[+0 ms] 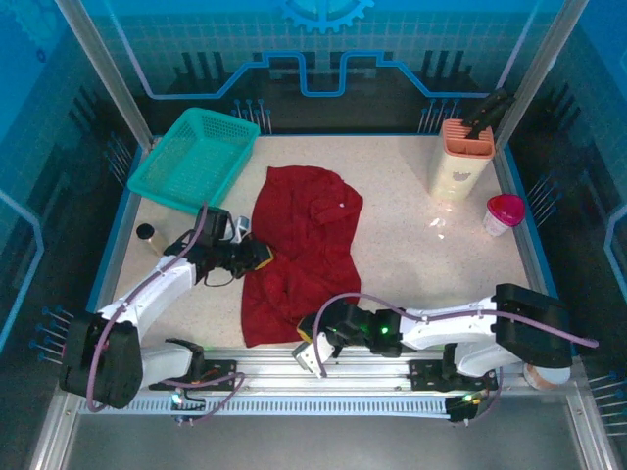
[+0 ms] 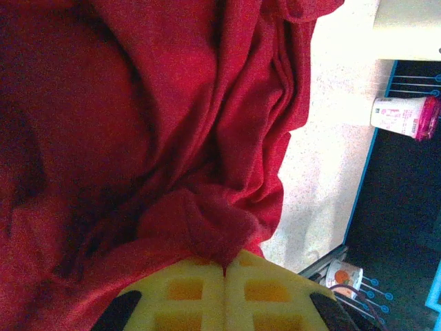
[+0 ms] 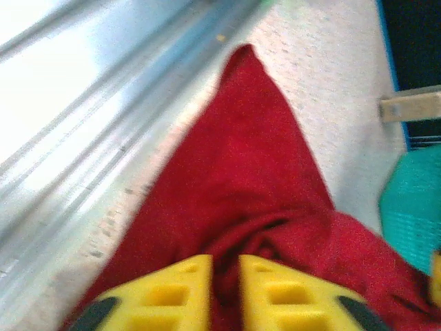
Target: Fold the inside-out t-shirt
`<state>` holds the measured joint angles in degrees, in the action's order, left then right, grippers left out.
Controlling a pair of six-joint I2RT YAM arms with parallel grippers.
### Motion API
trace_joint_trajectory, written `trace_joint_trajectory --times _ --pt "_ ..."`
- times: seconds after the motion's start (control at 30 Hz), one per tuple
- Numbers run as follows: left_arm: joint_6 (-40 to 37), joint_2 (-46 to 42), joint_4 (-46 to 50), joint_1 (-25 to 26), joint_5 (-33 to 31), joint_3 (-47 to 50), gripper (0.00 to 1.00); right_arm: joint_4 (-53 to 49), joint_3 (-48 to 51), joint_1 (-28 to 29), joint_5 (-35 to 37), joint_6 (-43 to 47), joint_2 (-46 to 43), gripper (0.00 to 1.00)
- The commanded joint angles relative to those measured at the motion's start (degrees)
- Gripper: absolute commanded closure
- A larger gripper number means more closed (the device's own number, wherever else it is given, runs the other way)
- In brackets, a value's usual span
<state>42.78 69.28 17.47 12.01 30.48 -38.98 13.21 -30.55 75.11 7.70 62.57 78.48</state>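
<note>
The inside-out t-shirt point(image 1: 309, 235) lies crumpled lengthways on the speckled table, dark red, with a small white tag point(image 1: 340, 206) near its far end. My left gripper point(image 1: 260, 257) is at the shirt's left edge. In the left wrist view it point(image 2: 226, 265) is shut on a pinched bunch of the red cloth point(image 2: 172, 103). My right gripper point(image 1: 312, 341) sits at the shirt's near edge. In the right wrist view its yellow jaws point(image 3: 225, 265) stand a little apart, with a fold of the cloth point(image 3: 241, 158) running into the narrow gap.
A teal basket point(image 1: 196, 157) stands at the back left. At the right are an orange holder point(image 1: 462, 157) and a pink-capped cup point(image 1: 504, 213). A small dark can point(image 1: 146, 233) sits at the left edge. The metal rail point(image 1: 343, 377) runs just on the near side of the right gripper.
</note>
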Motion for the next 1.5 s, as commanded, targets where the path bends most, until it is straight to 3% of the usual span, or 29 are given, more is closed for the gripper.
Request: trace_joint_trajectory --times 0.0,0.1,0.2,0.43,0.7,0.87,1.07,1.13,1.33,1.47 --pt "-2.96 -1.74 -0.39 -0.32 3.30 2.84 1.00 -5.54 -3.30 -1.46 -6.19 -5.05 -0.29 0.72" --pt "-2.48 -3.94 -0.35 -0.32 4.67 5.65 1.00 -11.38 -7.38 -7.67 -20.01 -14.68 -4.44 0.66" --pt "-0.20 -6.30 -1.00 -0.23 6.79 7.51 1.00 -10.04 -8.46 -13.27 -31.72 -21.91 -6.51 0.66" --pt "2.93 -9.97 -2.02 -0.24 8.08 9.00 1.00 -7.28 -15.49 -14.21 -21.84 -26.43 3.12 0.63" --pt "5.33 -11.58 -3.64 -0.33 8.89 10.07 1.00 -9.17 -23.82 -17.13 -20.13 -33.82 15.33 0.58" --pt "5.68 -12.25 -4.33 -0.41 7.45 10.44 1.00 -12.42 -25.36 -17.15 -14.65 -34.09 19.16 0.55" --pt "6.31 -13.13 -4.94 -0.41 5.54 10.68 1.00 -17.14 -26.33 -17.41 -13.60 -33.91 21.63 0.55" --pt "6.44 -12.79 -4.99 -0.49 5.45 10.47 1.00 -17.55 -25.95 -17.78 -13.51 -34.39 21.41 0.59" --pt "7.13 -12.53 -6.61 -0.50 4.78 10.77 1.00 -16.71 -25.07 -18.37 -22.70 -31.91 17.83 0.99" --pt "7.95 -10.76 -7.37 -0.51 6.11 10.11 1.00 -15.24 -25.09 -18.45 -25.05 -28.27 13.28 1.00"
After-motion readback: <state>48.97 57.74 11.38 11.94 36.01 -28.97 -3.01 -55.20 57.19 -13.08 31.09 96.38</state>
